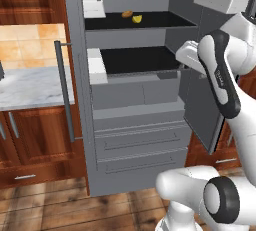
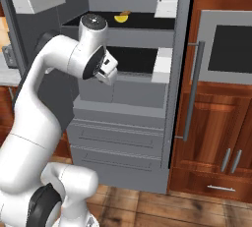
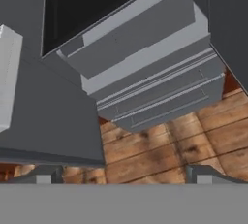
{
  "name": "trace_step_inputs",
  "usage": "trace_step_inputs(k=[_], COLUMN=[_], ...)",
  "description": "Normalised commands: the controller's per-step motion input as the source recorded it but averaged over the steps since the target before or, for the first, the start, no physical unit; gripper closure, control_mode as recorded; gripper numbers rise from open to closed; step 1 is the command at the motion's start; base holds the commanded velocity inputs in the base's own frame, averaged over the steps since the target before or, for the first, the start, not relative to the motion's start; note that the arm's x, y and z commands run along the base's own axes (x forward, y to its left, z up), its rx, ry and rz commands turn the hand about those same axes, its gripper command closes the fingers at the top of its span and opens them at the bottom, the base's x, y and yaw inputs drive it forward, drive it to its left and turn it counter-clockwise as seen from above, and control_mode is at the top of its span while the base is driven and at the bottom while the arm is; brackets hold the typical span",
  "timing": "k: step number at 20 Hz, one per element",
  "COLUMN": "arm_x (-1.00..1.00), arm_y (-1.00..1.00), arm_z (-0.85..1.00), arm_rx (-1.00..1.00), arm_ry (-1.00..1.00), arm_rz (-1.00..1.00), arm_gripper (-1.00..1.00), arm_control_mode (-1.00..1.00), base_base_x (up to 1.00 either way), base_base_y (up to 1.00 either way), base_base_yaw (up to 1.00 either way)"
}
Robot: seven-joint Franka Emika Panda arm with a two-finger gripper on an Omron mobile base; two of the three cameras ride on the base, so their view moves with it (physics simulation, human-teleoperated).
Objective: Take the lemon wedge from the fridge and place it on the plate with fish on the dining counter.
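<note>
The lemon wedge is sitting on the top black shelf inside the fridge, and we are seeing it from the left base view as a tiny yellow bit. Just beside it, on its left, an orange-brown food piece is lying on the same shelf. Both fridge doors are standing open, and white door bins are hanging on them. Our arm is reaching up in front of the fridge, lower than that shelf. Grey drawers are sitting below the shelves. A marble worktop with tan tiles behind it is showing on the left.

From the right base view, we are seeing the lemon wedge on the top shelf again, well apart from our hand. The long door handle is hanging on the right.

In the hand view, our gripper is standing wide apart and holding nothing. It is looking at the grey drawers and the wood floor.
</note>
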Motion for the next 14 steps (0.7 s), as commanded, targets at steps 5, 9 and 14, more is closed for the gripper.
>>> trace_step_inputs(k=[5, 9, 14], arm_x=[0.02, -0.06, 0.01], arm_y=[0.04, -0.04, 0.0], arm_z=[0.0, -0.03, 0.0], arm_rx=[-0.15, -0.15, -0.06], arm_ry=[-0.01, -0.01, -0.16], arm_rz=[0.0, 0.0, 0.0], arm_gripper=[-1.0, -1.0, -1.0], arm_control_mode=[-1.0, -1.0, -1.0], base_base_x=[0.0, 0.0, 0.0], base_base_y=[0.0, 0.0, 0.0], base_base_yaw=[0.0, 0.0, 0.0])
